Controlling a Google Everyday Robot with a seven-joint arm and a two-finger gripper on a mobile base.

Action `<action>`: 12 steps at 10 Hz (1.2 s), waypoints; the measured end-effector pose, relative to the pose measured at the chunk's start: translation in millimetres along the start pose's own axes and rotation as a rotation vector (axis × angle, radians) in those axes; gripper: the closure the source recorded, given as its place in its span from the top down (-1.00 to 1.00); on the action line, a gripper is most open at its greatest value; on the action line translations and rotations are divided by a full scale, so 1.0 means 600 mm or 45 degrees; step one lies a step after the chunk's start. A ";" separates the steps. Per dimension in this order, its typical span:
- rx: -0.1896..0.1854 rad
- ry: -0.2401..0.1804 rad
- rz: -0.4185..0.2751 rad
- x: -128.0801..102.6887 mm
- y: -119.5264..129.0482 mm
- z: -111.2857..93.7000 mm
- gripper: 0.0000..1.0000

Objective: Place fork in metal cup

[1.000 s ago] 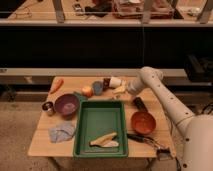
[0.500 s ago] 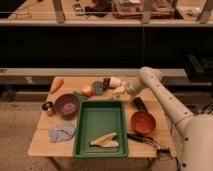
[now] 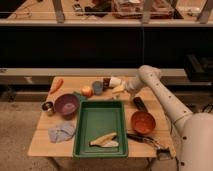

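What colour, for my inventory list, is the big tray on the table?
Green tray, shown in the camera view; the pincer is just beyond its far right corner.

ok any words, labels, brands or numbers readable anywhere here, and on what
none can be read.
top shelf clutter: any print is too blurred to read.
green tray, metal cup, purple bowl: no markings show.
hand, behind the green tray beside the white cup: no label shows.
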 end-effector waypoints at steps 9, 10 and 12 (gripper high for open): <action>0.083 -0.054 -0.015 0.035 -0.031 0.009 0.60; 0.096 -0.062 -0.013 0.034 -0.031 0.014 0.60; 0.126 -0.082 -0.014 0.030 -0.033 0.027 0.60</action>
